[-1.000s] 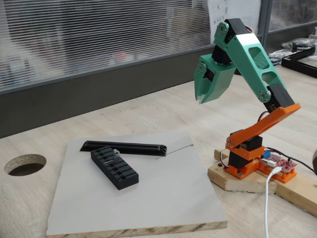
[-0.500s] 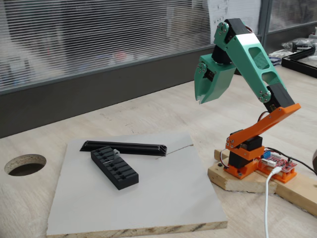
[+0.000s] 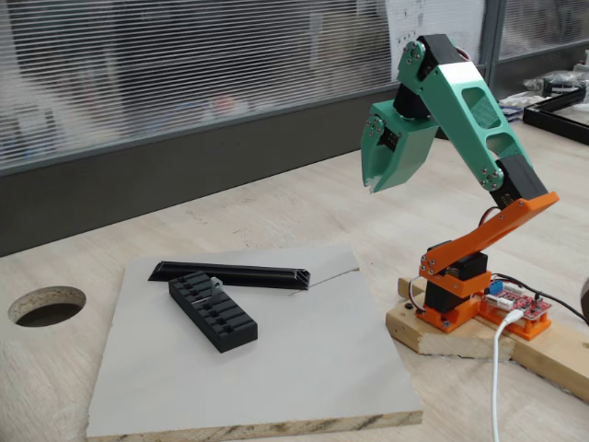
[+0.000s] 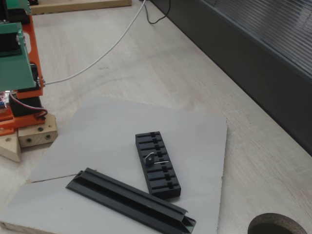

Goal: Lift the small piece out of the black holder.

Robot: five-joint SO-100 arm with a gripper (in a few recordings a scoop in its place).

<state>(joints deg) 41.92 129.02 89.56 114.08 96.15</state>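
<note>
The black holder [image 3: 213,310] [image 4: 157,163] lies flat on a grey board [image 3: 304,368] [image 4: 112,126], its slots facing up. The small piece [image 3: 216,283] [image 4: 150,157], a tiny light-grey tab, stands in one slot about midway along the holder. My green gripper [image 3: 371,185] hangs high in the air, well to the right of the holder in a fixed view, pointing down. Its fingers look close together with nothing between them.
A long black angled rail [image 3: 230,273] [image 4: 130,200] lies beside the holder on the board. A round hole [image 3: 46,305] [image 4: 278,225] is cut in the wooden table. The arm's orange base [image 3: 465,295] sits on wooden blocks, with a white cable [image 4: 105,51] trailing off.
</note>
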